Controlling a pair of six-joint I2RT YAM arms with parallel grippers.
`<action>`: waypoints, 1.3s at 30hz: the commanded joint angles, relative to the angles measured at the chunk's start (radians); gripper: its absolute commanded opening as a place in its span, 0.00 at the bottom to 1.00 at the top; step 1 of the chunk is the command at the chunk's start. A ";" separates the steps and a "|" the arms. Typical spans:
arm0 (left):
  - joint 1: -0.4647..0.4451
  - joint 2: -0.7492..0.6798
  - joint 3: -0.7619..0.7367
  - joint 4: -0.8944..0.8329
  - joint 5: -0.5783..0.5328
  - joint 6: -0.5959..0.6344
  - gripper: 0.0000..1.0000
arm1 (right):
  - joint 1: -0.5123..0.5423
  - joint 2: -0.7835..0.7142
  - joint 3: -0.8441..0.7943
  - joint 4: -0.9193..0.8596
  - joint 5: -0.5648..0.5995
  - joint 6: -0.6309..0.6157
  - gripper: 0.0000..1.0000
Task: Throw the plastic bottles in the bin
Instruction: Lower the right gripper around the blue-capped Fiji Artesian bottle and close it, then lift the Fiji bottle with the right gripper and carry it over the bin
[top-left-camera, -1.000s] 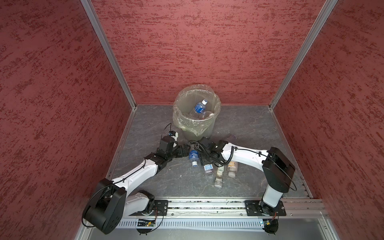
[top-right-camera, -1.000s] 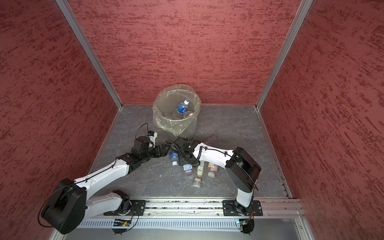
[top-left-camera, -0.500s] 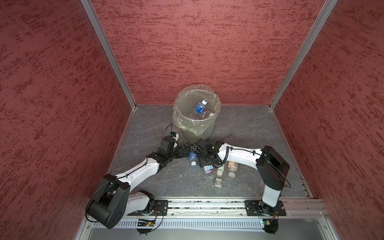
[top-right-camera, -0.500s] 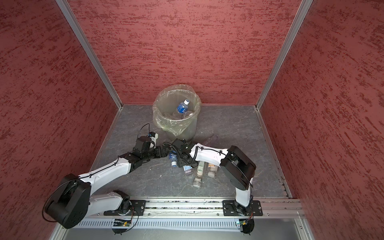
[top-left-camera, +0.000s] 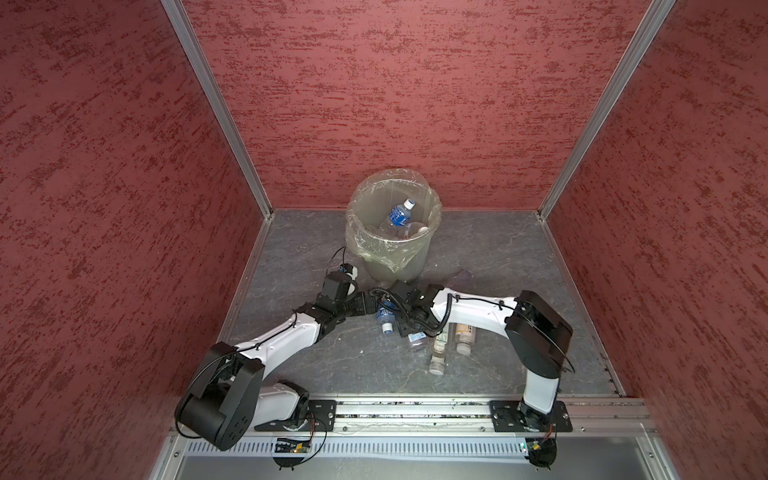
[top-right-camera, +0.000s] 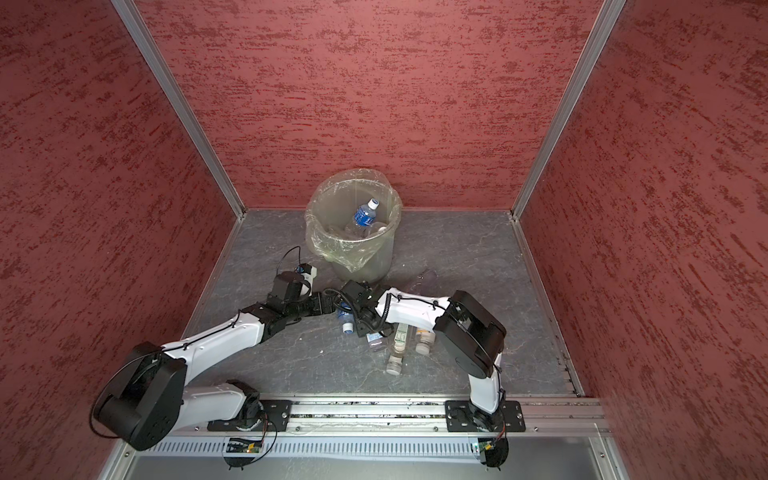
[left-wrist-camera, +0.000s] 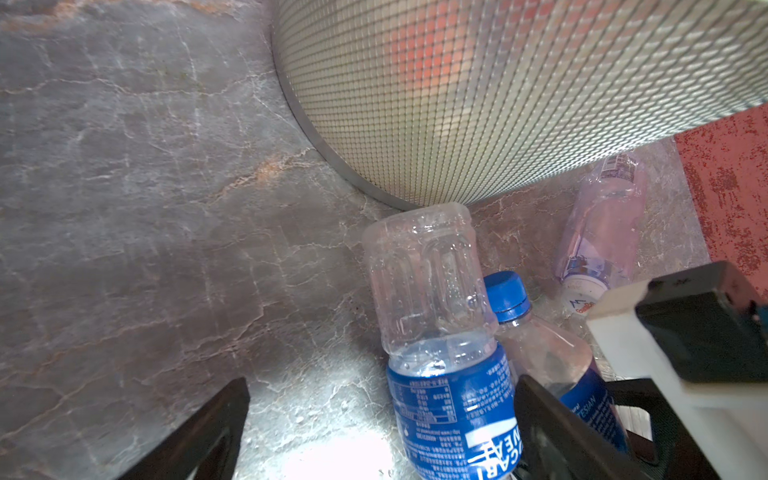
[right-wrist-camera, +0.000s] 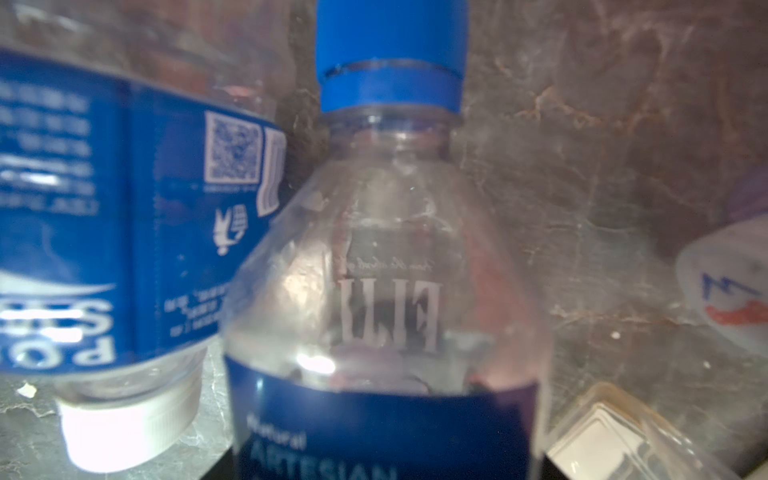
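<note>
Both top views show a few bottles (top-left-camera: 398, 216) already in the bin (top-left-camera: 395, 270) and about six left on the floor (top-left-camera: 332, 353) just near of it, where the left gripper (top-left-camera: 370, 305) stands wide apart astride one, while whether the right gripper (top-left-camera: 399, 293) has clamped another cannot be told.

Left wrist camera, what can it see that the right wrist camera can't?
Only the left wrist camera sees the bin and the blue-label bottle's clear bottom end. Only the right wrist camera sees that bottle's white cap. Both see the blue-capped bottle, the blue-label bottle beside it, and a pale bottle with a red and blue logo.
</note>
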 joint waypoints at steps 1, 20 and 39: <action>0.007 0.004 0.020 0.005 0.011 -0.002 1.00 | 0.013 -0.006 0.014 -0.053 0.029 0.009 0.57; 0.004 0.030 0.015 0.047 0.041 -0.008 1.00 | 0.078 -0.214 0.000 -0.059 0.148 0.047 0.52; -0.020 0.058 0.022 0.082 0.028 0.016 1.00 | 0.194 -0.713 -0.251 0.115 0.433 0.036 0.43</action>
